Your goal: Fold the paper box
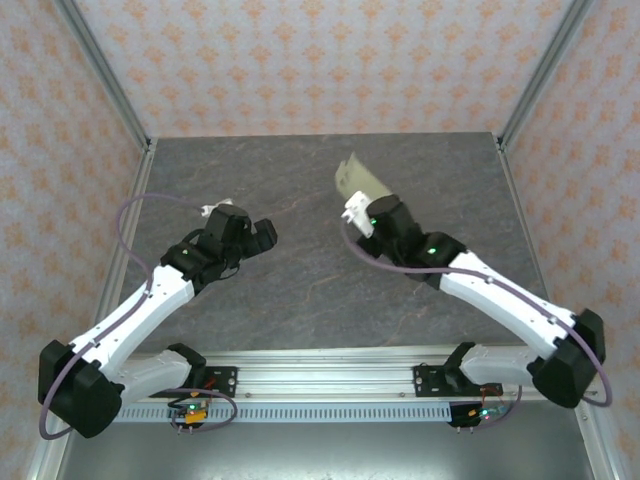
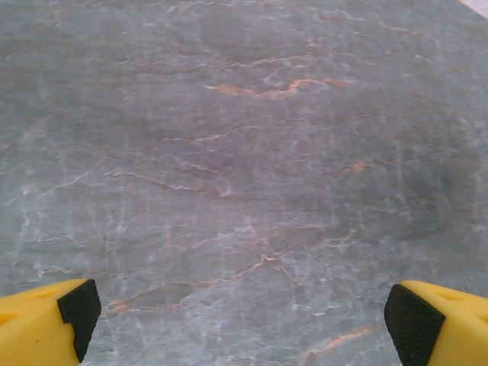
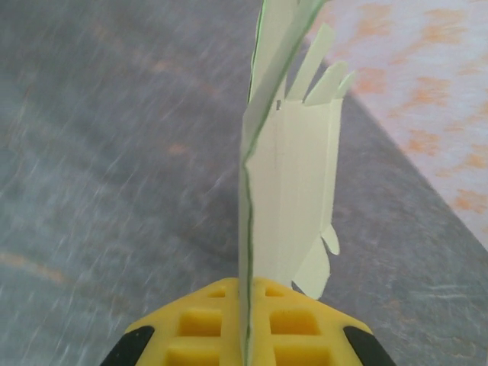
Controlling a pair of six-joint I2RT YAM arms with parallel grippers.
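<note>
From above, the paper box (image 1: 362,183) is over the far right part of the table (image 1: 300,290). It is a pale yellow-green piece of thin card sticking out of the right gripper (image 1: 363,205) toward the table's far edge. The right gripper's fingers are closed on the card's near end. The left gripper (image 1: 262,235) is over the left middle of the table, well apart from the card, with its fingers spread.

The left wrist camera looks down on the table (image 2: 244,152), a grey stone-patterned top with thin orange veins. The left gripper (image 2: 244,324) has its yellow fingers (image 2: 46,324) at the two bottom corners of the view, as wide apart as they go. Their black pads face each other with only table top between them.

In the right wrist camera, the right gripper (image 3: 248,332) has its yellow fingers pressed together on the paper box (image 3: 293,198). The card stands on edge from the clamp, folded flat into doubled layers with a thin green line along the fold. Narrow cut tabs fan out at its top and a rounded tab hangs at its lower right. The table (image 3: 114,152) lies behind it and is blurred, so I cannot tell whether the card's far end touches it. The patterned wall (image 3: 412,91) rises at the table's far right.
</note>
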